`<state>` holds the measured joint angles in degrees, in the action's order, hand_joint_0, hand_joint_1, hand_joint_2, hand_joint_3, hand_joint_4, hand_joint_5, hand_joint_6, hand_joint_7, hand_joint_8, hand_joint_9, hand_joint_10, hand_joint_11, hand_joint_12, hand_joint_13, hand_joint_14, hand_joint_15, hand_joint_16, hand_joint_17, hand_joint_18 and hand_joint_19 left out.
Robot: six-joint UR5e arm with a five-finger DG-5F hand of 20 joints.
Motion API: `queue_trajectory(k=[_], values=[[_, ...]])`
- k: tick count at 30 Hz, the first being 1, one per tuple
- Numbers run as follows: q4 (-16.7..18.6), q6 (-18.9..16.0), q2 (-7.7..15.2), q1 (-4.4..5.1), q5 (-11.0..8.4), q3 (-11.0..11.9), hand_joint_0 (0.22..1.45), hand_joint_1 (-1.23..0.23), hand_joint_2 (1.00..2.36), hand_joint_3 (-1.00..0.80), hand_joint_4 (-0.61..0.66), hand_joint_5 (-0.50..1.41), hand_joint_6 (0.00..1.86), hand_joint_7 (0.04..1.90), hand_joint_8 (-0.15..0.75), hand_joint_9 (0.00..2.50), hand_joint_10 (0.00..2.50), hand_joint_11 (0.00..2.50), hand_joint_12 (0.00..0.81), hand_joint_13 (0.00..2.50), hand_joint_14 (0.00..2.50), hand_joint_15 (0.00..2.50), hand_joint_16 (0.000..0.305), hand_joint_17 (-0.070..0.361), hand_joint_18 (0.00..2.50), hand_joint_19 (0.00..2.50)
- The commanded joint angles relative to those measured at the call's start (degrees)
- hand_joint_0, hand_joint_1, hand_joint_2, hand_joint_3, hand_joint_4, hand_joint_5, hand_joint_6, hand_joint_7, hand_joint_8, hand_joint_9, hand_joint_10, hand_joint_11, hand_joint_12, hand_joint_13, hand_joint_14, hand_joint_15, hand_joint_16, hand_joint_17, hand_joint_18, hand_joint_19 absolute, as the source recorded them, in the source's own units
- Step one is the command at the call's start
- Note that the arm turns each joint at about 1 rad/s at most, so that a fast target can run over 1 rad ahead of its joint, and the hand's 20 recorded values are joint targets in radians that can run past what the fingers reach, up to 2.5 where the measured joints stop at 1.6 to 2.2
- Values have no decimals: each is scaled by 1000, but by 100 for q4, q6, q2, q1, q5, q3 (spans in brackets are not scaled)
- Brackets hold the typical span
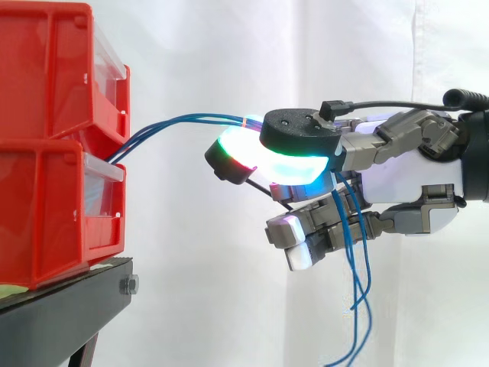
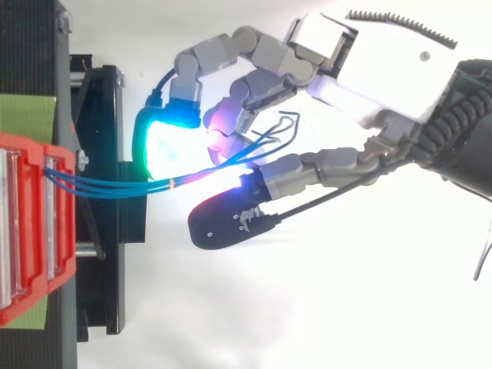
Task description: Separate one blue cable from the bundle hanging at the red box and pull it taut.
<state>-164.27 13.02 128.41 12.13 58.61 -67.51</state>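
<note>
Your hand, level beside the red bins, pinches the blue cables; black stand beneath, white curtain behind.

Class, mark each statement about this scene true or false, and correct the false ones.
1. The blue cables run from the red bins to the robot hand. True.
2. The robot hand is open, clear of the cables. False: its fingertips pinch them.
3. Cable ends hang down beneath the robot hand. True.
4. The red bins rest on a white table. False: they rest on a black stand.
</note>
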Motion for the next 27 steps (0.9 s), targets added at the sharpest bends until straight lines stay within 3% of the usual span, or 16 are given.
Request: queue_trajectory(k=[1, 3, 4, 6, 12, 16, 19, 27], values=[[0, -1, 0, 0, 1, 1, 702, -937, 1000, -500, -231, -264, 855, 1045, 105, 748, 683, 1685, 324, 775, 24, 1336, 43, 96, 654, 822], [0, 8, 0, 0, 1, 1, 580, -911, 1000, -500, -198, -262, 851, 1034, 123, 760, 698, 1681, 336, 790, 23, 1338, 44, 100, 654, 858], [0, -1, 0, 0, 1, 1, 576, -906, 1000, -500, -196, -262, 851, 1039, 123, 762, 706, 1675, 338, 793, 23, 1344, 45, 100, 655, 858], [0, -1, 9, 0, 1, 1, 494, -849, 1000, -500, -153, -259, 852, 997, 147, 755, 856, 1572, 366, 818, 22, 1337, 49, 111, 682, 869], [0, 8, 0, 0, -8, -8, 470, -737, 1000, -500, -137, -253, 848, 992, 176, 776, 914, 1526, 384, 837, 18, 1331, 52, 118, 691, 867], [0, -1, 0, 0, 1, 1, 495, -630, 1000, -500, -150, -242, 845, 1010, 166, 810, 857, 1579, 375, 840, 18, 1329, 51, 114, 672, 875], [0, -1, 0, 9, -8, -8, 600, -569, 1000, -500, -186, -236, 856, 1065, 133, 848, 710, 1694, 341, 833, 21, 1339, 45, 101, 643, 900], [0, -1, 0, 18, -34, -8, 716, -765, 1016, -334, -228, -243, 902, 1134, 133, 853, 875, 1621, 339, 855, 21, 1335, 44, 100, 667, 877]])
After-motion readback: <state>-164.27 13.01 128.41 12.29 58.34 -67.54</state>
